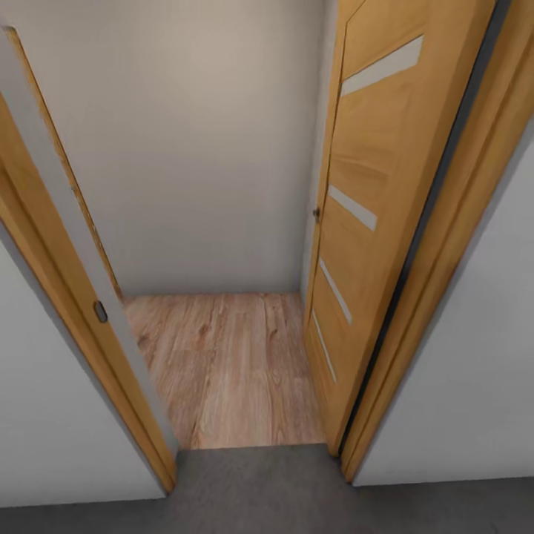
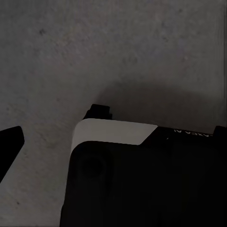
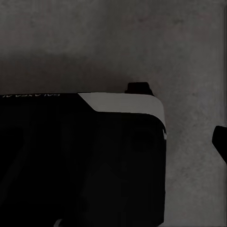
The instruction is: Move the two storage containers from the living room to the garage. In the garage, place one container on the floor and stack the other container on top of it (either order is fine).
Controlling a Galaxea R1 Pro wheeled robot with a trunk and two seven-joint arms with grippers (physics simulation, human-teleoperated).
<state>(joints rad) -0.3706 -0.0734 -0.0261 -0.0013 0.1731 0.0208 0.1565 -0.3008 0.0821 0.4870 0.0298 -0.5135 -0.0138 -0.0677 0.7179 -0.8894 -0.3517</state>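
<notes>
I stand on the dark grey speckled concrete floor [image 1: 297,489] facing an open orange wooden door [image 1: 371,222] onto light wood plank flooring [image 1: 230,363], probably heading out to fetch. No red-orange containers are visible. My claws are open.

1 open wooden door [image 1: 371,245] at 3 o'clock carries 4 pale glass strips and 1 small knob [image 1: 317,213]. 1 wooden door frame [image 1: 81,311]. 2 floor kinds: light wood planks [image 1: 230,371], 1 grey concrete floor [image 1: 297,497] at 6 o'clock.
</notes>
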